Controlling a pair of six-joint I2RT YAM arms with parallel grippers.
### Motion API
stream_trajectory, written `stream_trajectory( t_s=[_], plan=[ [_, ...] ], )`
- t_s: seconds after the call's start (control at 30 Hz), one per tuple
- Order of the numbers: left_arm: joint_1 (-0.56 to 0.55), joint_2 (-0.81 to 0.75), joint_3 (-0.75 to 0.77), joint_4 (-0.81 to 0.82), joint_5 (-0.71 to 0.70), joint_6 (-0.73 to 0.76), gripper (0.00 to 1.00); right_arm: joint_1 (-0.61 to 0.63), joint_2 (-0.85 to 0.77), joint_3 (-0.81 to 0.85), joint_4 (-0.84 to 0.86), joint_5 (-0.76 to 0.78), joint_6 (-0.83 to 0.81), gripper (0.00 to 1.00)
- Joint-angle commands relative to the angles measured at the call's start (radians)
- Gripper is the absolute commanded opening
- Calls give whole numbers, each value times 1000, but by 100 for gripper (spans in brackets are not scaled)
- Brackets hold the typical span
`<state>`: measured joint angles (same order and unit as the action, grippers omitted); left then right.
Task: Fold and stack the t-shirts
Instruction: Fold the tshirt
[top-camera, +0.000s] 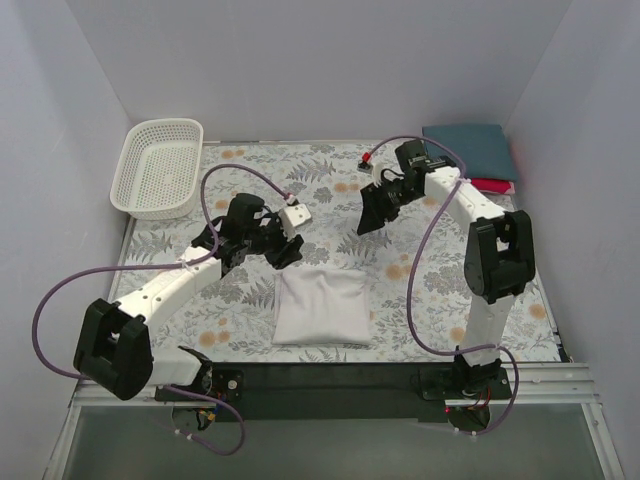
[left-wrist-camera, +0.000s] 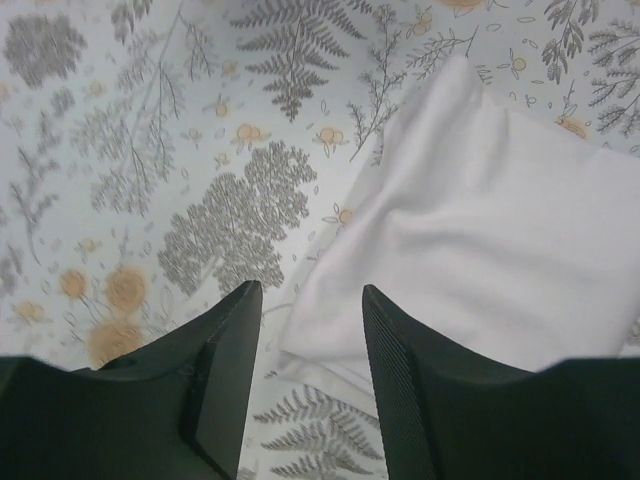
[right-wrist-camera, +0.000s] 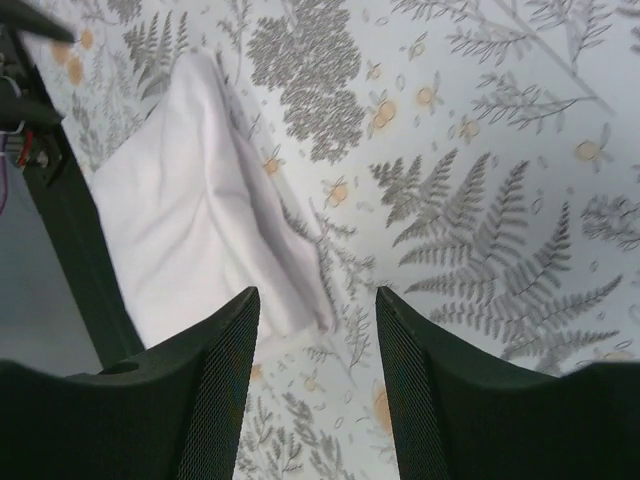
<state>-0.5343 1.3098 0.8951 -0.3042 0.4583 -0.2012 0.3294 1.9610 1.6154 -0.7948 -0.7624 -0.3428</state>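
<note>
1. Left gripper (left-wrist-camera: 305, 298) fingers stand released and empty over a corner of the folded white shirt (top-camera: 322, 308).
2. Right gripper (right-wrist-camera: 318, 298) is likewise spread, holding nothing.
3. The white shirt lies near the table cloth (top-camera: 250, 165) front edge, with bare cloth around it.
4. Only the overhead view shows the teal shirt (top-camera: 465, 145), apparently atop the red shirt (top-camera: 492, 185), in the far-right corner.

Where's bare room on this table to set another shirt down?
Free: the far strip between the basket and the teal shirt; also right of the white shirt. Crowded: beyond it, around left gripper and right gripper.
</note>
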Motion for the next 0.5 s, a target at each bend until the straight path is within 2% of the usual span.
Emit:
stream_trajectory(
  t_s=[0.0, 0.2, 0.47],
  plan=[
    [103, 17, 11, -117, 121, -187, 45, 11, -103, -154, -55, -78, -47, 56],
    [243, 158, 68, -200, 285, -250, 46, 11, -99, -268, -32, -103, -74, 60],
    [281, 289, 99, -197, 322, -260, 47, 13, -42, -288, 40, -84, -56, 60]
  ],
)
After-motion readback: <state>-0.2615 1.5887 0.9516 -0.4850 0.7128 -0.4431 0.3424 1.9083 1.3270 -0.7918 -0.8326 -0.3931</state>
